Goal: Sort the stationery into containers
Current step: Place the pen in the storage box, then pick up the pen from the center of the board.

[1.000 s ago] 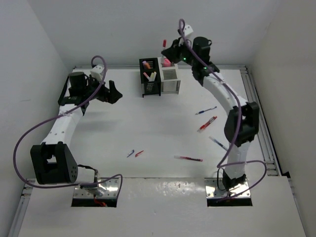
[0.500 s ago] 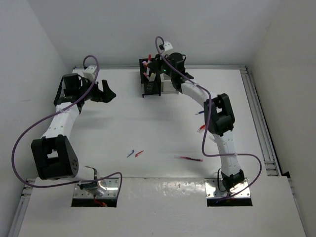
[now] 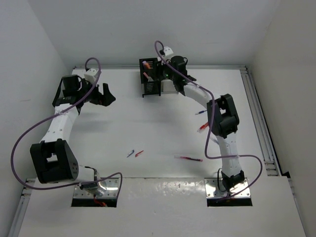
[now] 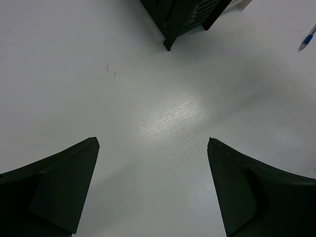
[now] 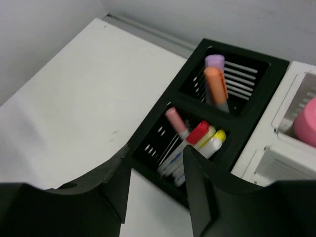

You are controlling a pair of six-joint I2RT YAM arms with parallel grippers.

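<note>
- Pens [image 5: 200, 133] stand in your black pen holder [image 5: 163, 101] at the table's [image 3: 123, 123] far edge; loose pens [image 3: 187, 158] lie mid-table.
- Your right gripper [image 5: 158, 152] hangs above the holder, released.
- Your left gripper [image 4: 153, 140] is spread wide, released.

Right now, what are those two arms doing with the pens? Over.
Left gripper open, empty, over table. Right gripper open above black holder, red-capped pen inside. Several pens loose on table. Nothing in the way.

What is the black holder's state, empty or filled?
Partly filled: the black holder has a lilac marker and an orange marker in one compartment, several pens in the other.
</note>
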